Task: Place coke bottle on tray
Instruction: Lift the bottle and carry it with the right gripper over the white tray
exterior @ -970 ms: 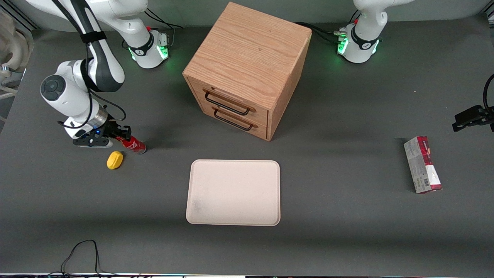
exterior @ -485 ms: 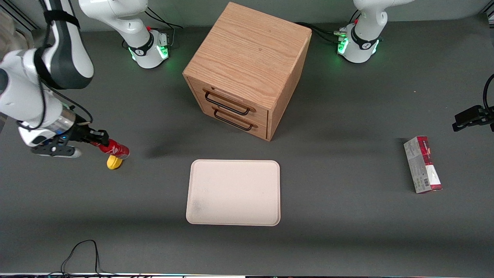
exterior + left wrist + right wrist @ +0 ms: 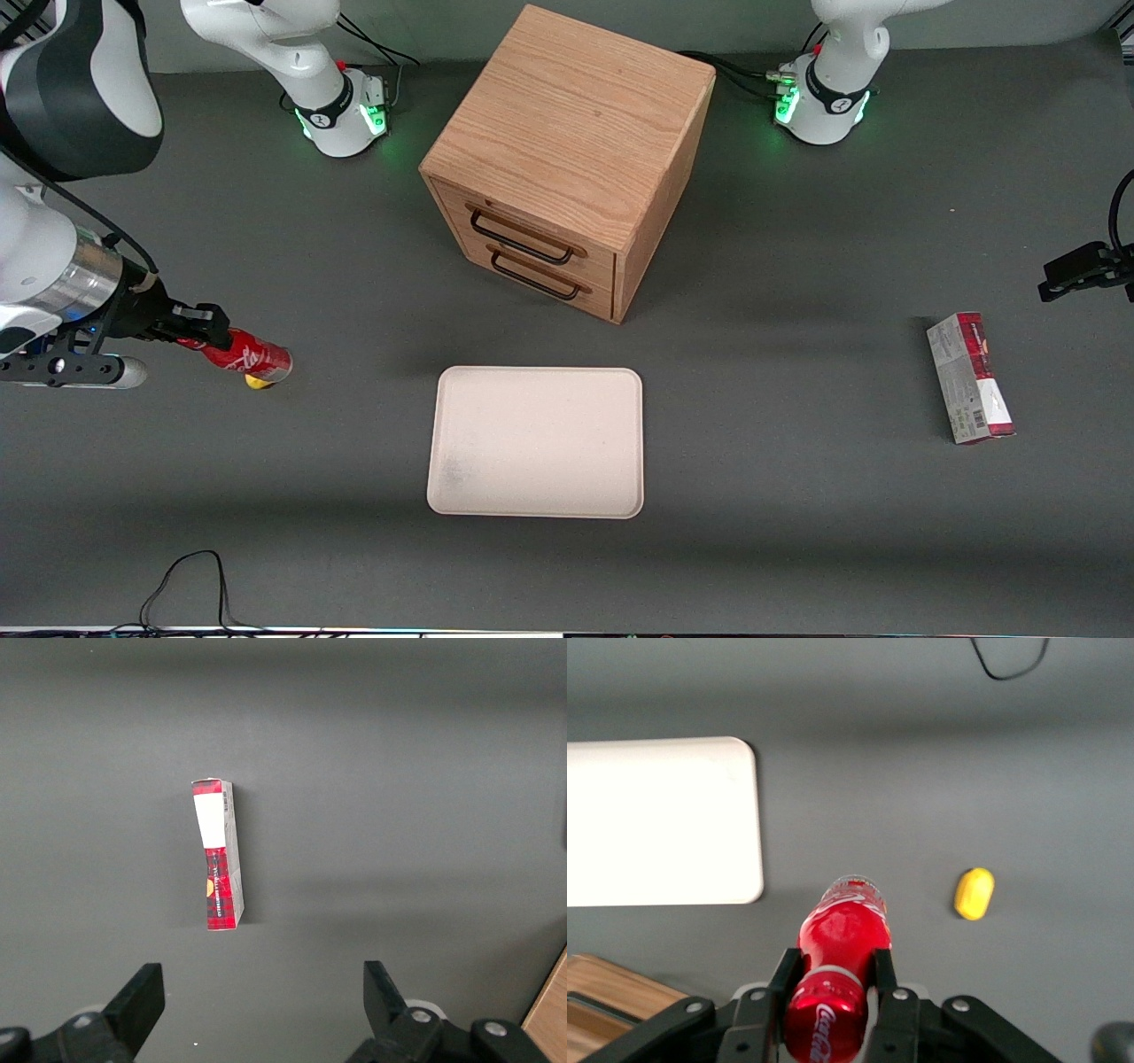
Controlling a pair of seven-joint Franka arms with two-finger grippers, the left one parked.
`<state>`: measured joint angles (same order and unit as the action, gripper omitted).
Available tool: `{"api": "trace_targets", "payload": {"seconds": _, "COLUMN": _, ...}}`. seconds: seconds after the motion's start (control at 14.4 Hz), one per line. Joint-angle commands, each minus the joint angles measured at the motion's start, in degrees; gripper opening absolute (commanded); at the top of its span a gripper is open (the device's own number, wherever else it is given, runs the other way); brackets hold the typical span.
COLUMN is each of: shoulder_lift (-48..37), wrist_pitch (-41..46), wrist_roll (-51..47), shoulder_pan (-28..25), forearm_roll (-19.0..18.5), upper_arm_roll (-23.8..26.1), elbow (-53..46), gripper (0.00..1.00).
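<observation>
My right gripper [image 3: 197, 335] is shut on the cap end of the small red coke bottle [image 3: 248, 358] and holds it above the table at the working arm's end. The bottle points its clear base down at the table, and the cream tray [image 3: 536, 441] lies flat on the table in front of the cabinet. In the right wrist view the bottle [image 3: 842, 939] sits clamped between the black fingers [image 3: 785, 973] of my gripper [image 3: 835, 971], and the tray [image 3: 660, 819] shows apart from it.
A yellow lemon-shaped object [image 3: 257, 382] lies on the table under the bottle and shows in the right wrist view [image 3: 974, 893]. A wooden two-drawer cabinet [image 3: 567, 159] stands farther from the camera than the tray. A red-and-grey carton [image 3: 969, 377] lies toward the parked arm's end.
My right gripper has lifted the coke bottle off the table and carried it up and toward the camera. The bottle now partly covers the lemon-shaped object in the front view.
</observation>
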<state>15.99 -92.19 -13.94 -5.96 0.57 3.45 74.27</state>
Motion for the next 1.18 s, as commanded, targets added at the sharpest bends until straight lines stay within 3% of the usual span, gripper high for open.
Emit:
{"api": "trace_targets", "payload": {"seconds": 0.0, "shoulder_lift": 6.2, "wrist_pitch": 3.2, "wrist_roll": -4.3, "shoulder_pan": 1.0, "forearm_roll": 0.2, "upper_arm_roll": 6.1, "elbow": -12.8, "gripper": 0.0}}
{"api": "trace_targets", "payload": {"seconds": 0.21, "shoulder_lift": 12.7, "wrist_pitch": 1.7, "wrist_roll": -10.6, "shoulder_pan": 0.5, "forearm_roll": -1.3, "upper_arm_roll": 11.5, "elbow": -18.6, "gripper": 0.0}}
{"api": "trace_targets", "payload": {"seconds": 0.42, "shoulder_lift": 20.3, "wrist_pitch": -5.7, "wrist_roll": -18.0, "shoulder_pan": -0.2, "forearm_roll": -12.3, "upper_arm_roll": 19.5, "elbow": -19.0, "gripper": 0.0}}
{"api": "trace_targets", "payload": {"seconds": 0.55, "shoulder_lift": 25.0, "wrist_pitch": -11.5, "wrist_roll": -23.3, "shoulder_pan": -1.7, "forearm_roll": -19.3, "upper_arm_roll": 21.8, "elbow": -19.1, "gripper": 0.0}}
{"api": "trace_targets", "payload": {"seconds": 1.11, "shoulder_lift": 36.3, "wrist_pitch": -20.9, "wrist_roll": -23.0, "shoulder_pan": -2.8, "forearm_roll": -23.6, "upper_arm_roll": 21.9, "elbow": -18.1, "gripper": 0.0}}
